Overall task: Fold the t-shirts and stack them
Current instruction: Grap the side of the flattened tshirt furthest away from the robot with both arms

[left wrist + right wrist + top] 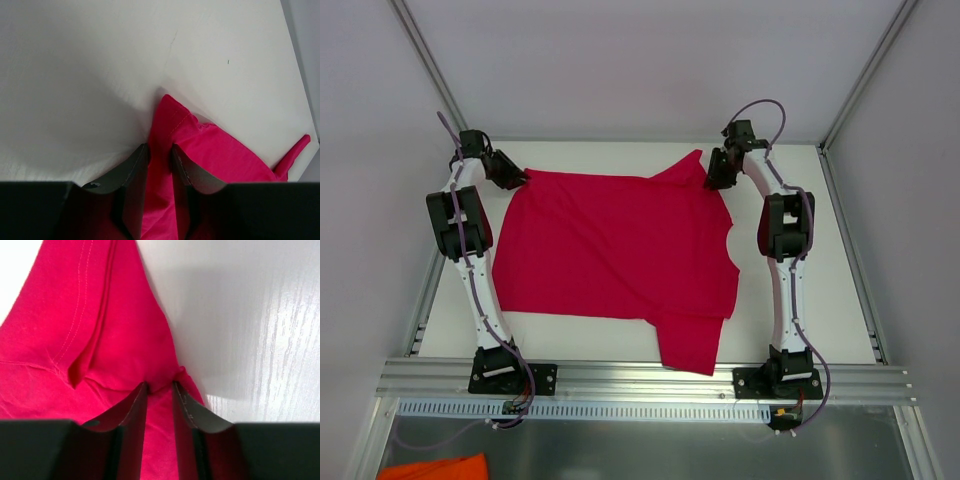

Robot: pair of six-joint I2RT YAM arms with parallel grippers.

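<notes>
The plain crimson-red short-sleeved t-shirt (610,250) is spread mid-table, one sleeve at 5 o'clock. Its far corners are pinched in narrowed jaws: left gripper (515,178) at 10 o'clock, right gripper (718,172) at 2. Both corners should be lifted evenly and kept taut. The white table (820,300) is walled by pale panels (620,60).

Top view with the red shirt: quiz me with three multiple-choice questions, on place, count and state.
1. The crimson-red soft-fabric t-shirt lies: A on the flat white table; B on a chair; C in a basket.
2. T-shirts on the table: A one; B two; C three.
3. The left gripper is: A open over bare table; B shut on the t-shirt; C holding a hanger.
Answers: A, spread flat on its white top; A, one garment lies there; B, red fabric pinched inside it.
</notes>
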